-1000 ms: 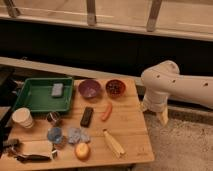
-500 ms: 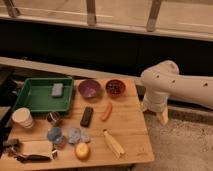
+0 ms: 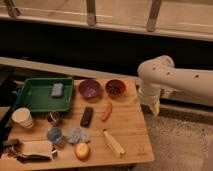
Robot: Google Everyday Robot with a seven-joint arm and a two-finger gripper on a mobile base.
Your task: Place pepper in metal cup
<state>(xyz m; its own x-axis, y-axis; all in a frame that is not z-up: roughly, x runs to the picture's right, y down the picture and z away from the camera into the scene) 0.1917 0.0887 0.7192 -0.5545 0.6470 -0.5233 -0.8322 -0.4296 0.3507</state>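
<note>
Evidently the pick is not yet begun: the gripper (image 3: 155, 107) hangs beside the table (image 3: 131, 136), jaws open and empty. Next it must reach the pepper (image 3: 106, 111) lying mid-table, apart from the metal cup (image 3: 52, 118).

Chunky cream-white arm (image 3: 176, 80), rounded joints, tiny dark dots; pale tapered tool (image 3: 155, 107) at the desk's (image 3: 131, 134) 3 o'clock edge.

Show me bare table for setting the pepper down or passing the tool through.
Bare wood lies right of the pepper and corn cob, up to the table edge where the tool hangs. Crowded: front-left, around metal cup, blue cup and orange fruit.
</note>
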